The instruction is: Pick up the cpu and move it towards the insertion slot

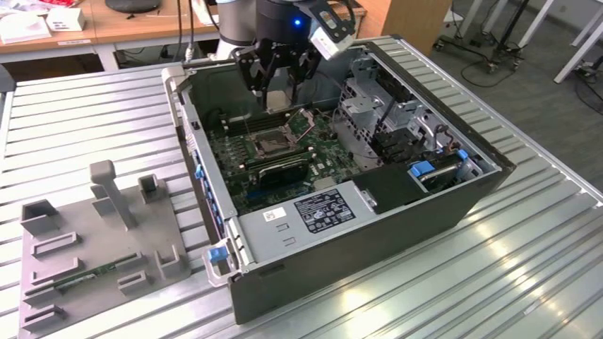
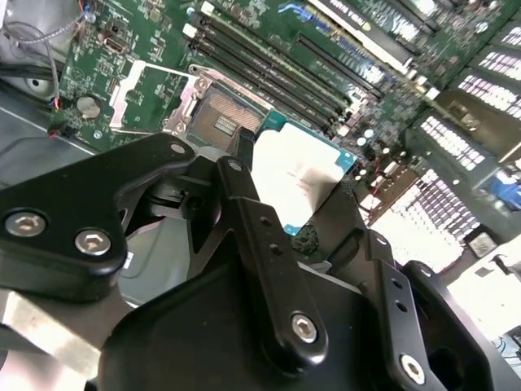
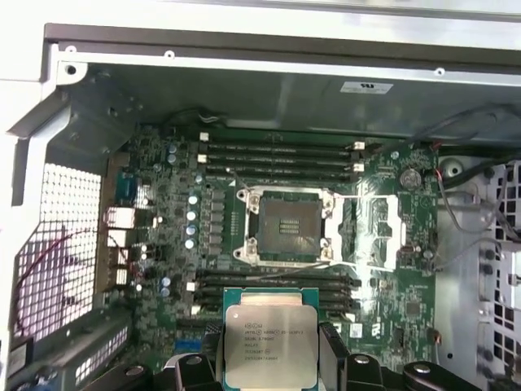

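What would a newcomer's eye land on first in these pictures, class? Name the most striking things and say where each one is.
The cpu, silvery-faced, sits clamped in the black pincer, hanging above the green circuit board. Past it lies the insertion slot, a shiny-framed square socket with a dark centre, uncovered and empty. In the exterior view, the open computer case lies on a ribbed metal table, with a grey fixture at the exterior view's left.

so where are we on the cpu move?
Pickup looks done: the gripper is shut on the cpu, held over the motherboard inside the case. The insertion slot sits open and empty, with the chip off to one side of it, so the approach isn't finished.
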Robot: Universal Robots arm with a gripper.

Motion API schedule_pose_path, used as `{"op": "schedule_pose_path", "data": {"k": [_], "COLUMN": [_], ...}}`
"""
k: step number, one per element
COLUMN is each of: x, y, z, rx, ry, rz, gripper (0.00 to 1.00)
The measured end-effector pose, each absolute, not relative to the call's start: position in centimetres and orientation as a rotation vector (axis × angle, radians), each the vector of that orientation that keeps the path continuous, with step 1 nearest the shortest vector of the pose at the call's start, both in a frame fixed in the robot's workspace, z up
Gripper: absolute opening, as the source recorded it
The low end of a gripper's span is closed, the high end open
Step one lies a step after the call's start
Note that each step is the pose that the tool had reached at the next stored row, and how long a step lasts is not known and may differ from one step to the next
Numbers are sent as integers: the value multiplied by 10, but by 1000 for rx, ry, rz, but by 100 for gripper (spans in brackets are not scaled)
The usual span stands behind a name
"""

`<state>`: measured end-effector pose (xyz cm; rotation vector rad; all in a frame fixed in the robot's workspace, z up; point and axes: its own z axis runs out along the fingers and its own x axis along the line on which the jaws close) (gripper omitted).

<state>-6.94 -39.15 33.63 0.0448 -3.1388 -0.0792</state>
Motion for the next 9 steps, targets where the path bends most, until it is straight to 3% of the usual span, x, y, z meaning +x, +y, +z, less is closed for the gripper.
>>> {"op": "schedule_pose_path", "data": {"k": [9], "x": [-66], "y": [-375], "z": [324], "rx": [39], "ry": [-3139], "rz": [-79], "gripper": [55]}}
